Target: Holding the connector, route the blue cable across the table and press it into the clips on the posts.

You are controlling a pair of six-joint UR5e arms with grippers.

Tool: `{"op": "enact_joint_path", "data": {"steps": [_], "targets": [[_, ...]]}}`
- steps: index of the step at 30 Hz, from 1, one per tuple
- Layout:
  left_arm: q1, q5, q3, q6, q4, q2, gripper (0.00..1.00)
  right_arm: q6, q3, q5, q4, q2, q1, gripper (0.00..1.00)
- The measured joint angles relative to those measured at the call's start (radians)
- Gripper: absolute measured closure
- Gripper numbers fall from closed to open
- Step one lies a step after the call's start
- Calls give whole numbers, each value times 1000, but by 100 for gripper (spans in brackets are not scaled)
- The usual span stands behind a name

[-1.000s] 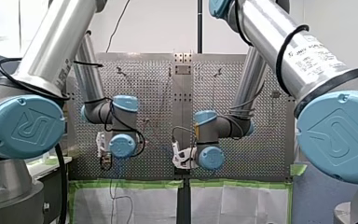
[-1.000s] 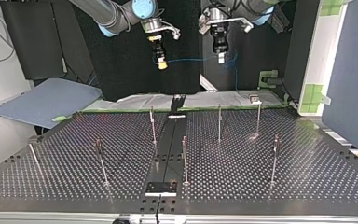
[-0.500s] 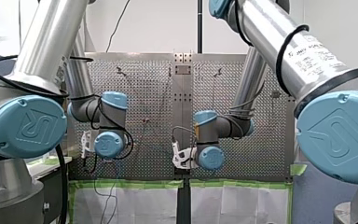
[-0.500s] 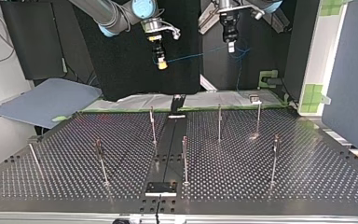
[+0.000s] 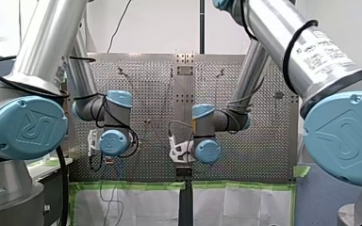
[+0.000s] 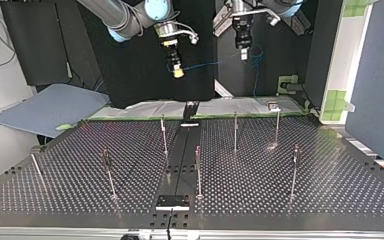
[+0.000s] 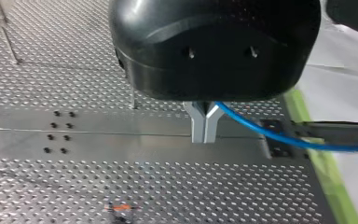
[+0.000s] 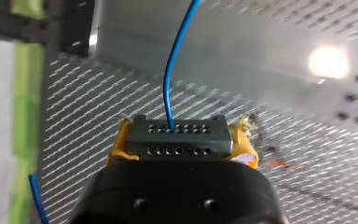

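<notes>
- Front view: my left arm (image 5: pixel 109 123) and my right arm (image 5: pixel 206 134) hang side by side over the near edge of the worktop (image 5: pixel 153 89). There is a gap between the wrists, beside the smooth central strip (image 5: pixel 185 94). Green tape (image 5: pixel 136 185) runs along that edge. The wrists hide the fingers here, so I cannot read either grip from this side.
- Top view: my right end effector (image 6: pixel 178 73), at the view's left, and my left end effector (image 6: pixel 243 54), at its right, are both raised above and beyond the worktop's far edge. The blue cable (image 6: pixel 207 64) spans between them, and more of it hangs below my left one. The posts (image 6: pixel 235 131) stand well apart from one another with bare perforated plate between them, and all are far from both tools.
- Left wrist view: my metal fingers (image 7: pixel 198 130) are pressed together on the blue cable, which leaves sideways toward the taped edge. The central strip lies beneath them, and the worktop's edge is close by.
- Right wrist view: my yellow pads (image 8: pixel 120 147) pinch the connector (image 8: pixel 177 136) from both sides. The blue cable rises out of its upper row of holes, ahead of the end effector. Perforated plate lies below, with the taped edge off to one side.
</notes>
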Motion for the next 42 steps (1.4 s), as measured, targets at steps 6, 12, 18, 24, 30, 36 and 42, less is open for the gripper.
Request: {"op": "enact_joint_path", "data": {"steps": [6, 12, 18, 24, 30, 36, 42], "targets": [[18, -26, 43, -4, -54, 54, 98, 28, -49, -33, 49, -49, 5, 100], [36, -78, 73, 17, -109, 109, 98, 48, -98, -80, 98, -98, 3, 100], [56, -125, 108, 30, -163, 164, 98, 50, -153, -132, 153, -153, 6, 100], [80, -155, 152, 44, -214, 215, 98, 52, -211, -150, 210, -211, 13, 100], [103, -192, 197, 59, -260, 260, 98, 75, -266, -168, 266, -265, 17, 100], [141, -189, 235, 63, -309, 310, 98, 92, -318, -179, 318, -256, 22, 100], [190, -146, 252, 60, -338, 360, 98, 96, -367, -181, 366, -212, 36, 100]]}}
